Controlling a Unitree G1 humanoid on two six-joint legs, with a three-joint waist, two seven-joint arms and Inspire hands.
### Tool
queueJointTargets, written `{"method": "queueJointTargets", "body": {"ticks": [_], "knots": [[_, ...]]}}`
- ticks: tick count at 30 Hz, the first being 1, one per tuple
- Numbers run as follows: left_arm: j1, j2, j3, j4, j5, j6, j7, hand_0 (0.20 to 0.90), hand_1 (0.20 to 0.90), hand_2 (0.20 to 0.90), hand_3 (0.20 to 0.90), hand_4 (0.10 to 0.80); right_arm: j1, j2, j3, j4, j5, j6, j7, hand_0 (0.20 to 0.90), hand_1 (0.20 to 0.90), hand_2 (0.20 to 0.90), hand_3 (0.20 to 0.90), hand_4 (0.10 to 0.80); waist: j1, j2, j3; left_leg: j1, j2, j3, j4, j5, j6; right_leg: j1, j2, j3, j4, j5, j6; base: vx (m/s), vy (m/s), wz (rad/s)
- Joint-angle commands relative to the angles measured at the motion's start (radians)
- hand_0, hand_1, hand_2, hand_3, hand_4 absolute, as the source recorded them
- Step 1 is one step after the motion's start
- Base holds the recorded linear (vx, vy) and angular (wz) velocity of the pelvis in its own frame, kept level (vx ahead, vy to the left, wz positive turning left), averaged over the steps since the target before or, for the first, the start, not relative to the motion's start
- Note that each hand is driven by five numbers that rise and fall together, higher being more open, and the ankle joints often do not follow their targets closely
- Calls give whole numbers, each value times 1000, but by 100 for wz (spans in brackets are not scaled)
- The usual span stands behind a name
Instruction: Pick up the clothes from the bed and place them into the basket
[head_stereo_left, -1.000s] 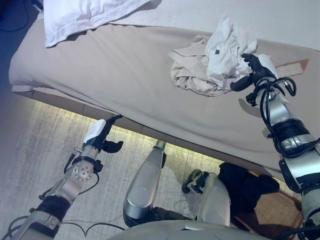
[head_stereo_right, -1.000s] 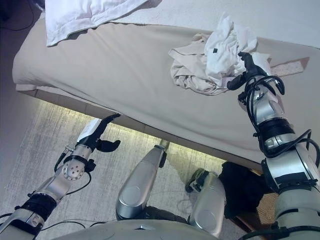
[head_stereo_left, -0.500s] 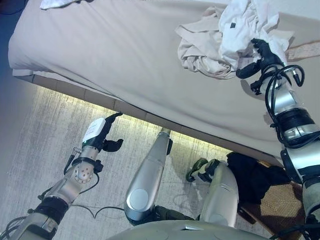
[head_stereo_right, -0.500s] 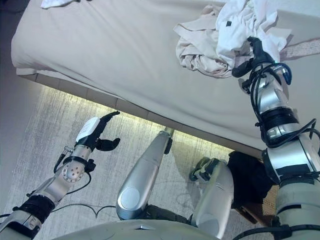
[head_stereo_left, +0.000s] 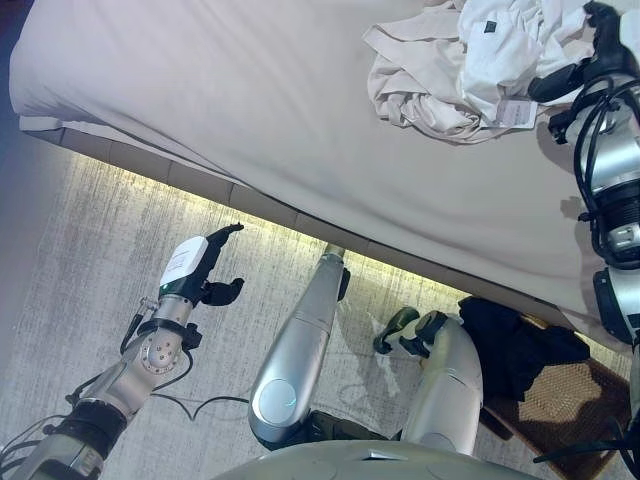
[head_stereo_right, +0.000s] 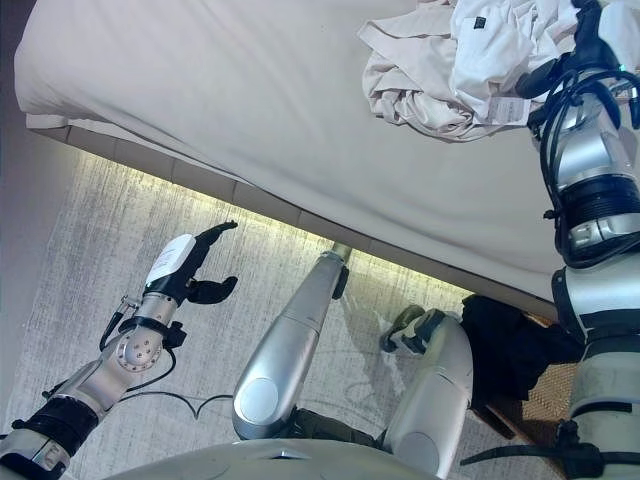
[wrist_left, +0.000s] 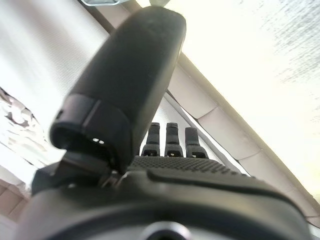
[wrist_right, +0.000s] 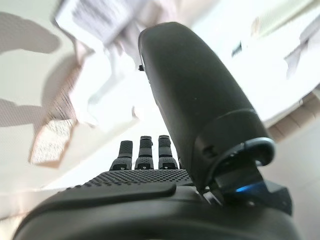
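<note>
A crumpled beige garment (head_stereo_left: 415, 90) and a white garment (head_stereo_left: 510, 35) lie in a pile on the bed (head_stereo_left: 230, 90), towards its right. My right hand (head_stereo_left: 605, 40) sits against the pile's right side with its thumb (head_stereo_left: 558, 82) pointing at the cloth. Its fingers (wrist_right: 145, 150) are straight and hold nothing. A white label (head_stereo_left: 511, 112) hangs at the pile's near edge. My left hand (head_stereo_left: 205, 270) hovers open over the floor, just short of the bed's edge. The wicker basket (head_stereo_left: 575, 395) stands on the floor at lower right with a black garment (head_stereo_left: 520, 345) draped over it.
The bed's lit lower edge (head_stereo_left: 280, 215) runs diagonally across the view. In front of it is a pale carpet (head_stereo_left: 90, 240). A tan strip (wrist_right: 50, 145) lies on the sheet near my right hand.
The camera has moved, so the bed and pile now sit higher and further right. My right hand stays at the pile's right side, and the white label now shows. The left hand has moved lower.
</note>
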Motion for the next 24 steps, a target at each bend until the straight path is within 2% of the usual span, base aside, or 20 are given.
{"method": "queueJointTargets", "body": {"ticks": [1,13,24], "knots": [[40,68,87,-109,-37,-68,67,900,900,900,900,800,-180,-138,105,-20,5,-26,-59,900,900,900,900,800,14,24,-44,32,-58,90,116,-212,93,-18,113,-58,-10,69,-62,0,0,0],[64,82,116,-136,-50,-80,88,900,900,900,900,800,-212,-131,146,24,45,-39,-35,900,900,900,900,800,26,30,-44,-38,-51,86,147,-208,94,-90,105,-61,22,68,-59,1,-2,0],[41,88,122,-201,-29,-63,131,900,900,900,900,800,-228,-110,188,62,75,-33,-15,900,900,900,900,800,27,44,-44,-125,-48,102,194,-212,101,-187,88,-64,77,63,-52,0,0,0]]}}
